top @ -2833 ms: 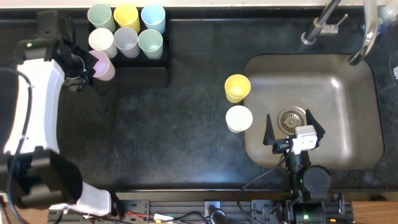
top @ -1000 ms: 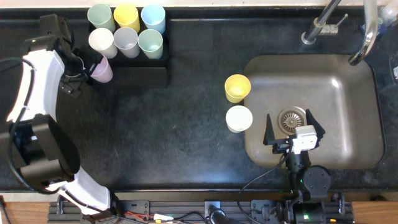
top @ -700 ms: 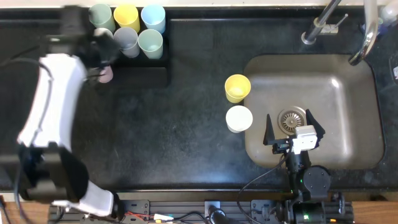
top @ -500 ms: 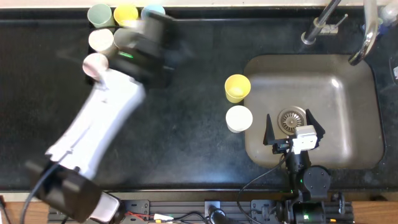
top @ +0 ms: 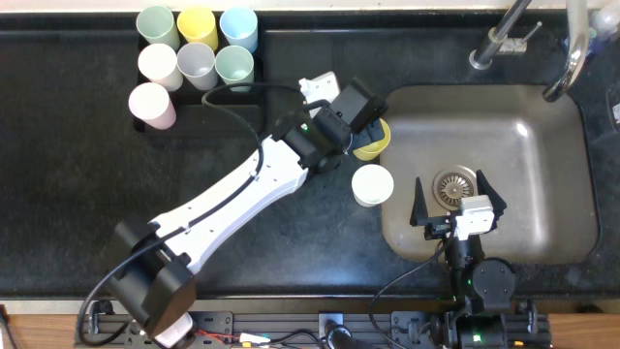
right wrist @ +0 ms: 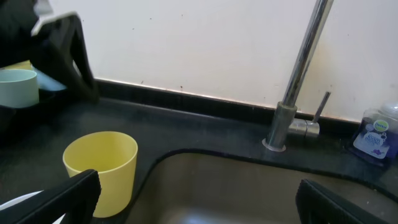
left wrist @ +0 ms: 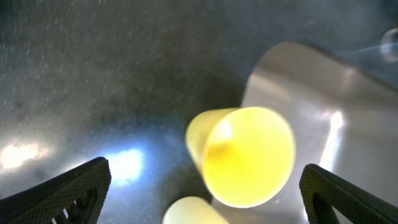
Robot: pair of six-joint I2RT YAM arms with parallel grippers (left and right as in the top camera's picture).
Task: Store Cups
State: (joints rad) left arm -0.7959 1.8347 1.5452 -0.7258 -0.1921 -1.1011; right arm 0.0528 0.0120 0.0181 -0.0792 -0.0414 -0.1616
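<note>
You are hovering the left gripper [left wrist: 205, 166] directly above the yellow cup [left wrist: 249, 158], fingers spread wide and holding nothing. The cup is standing upright, mouth up, on the counter [top: 310, 242] at the sink's left edge, lying slightly nearer one finger.

Kitchen; steel sink [top: 542, 233], tap [right wrist: 303, 74], dark counter [top: 242, 242]
</note>
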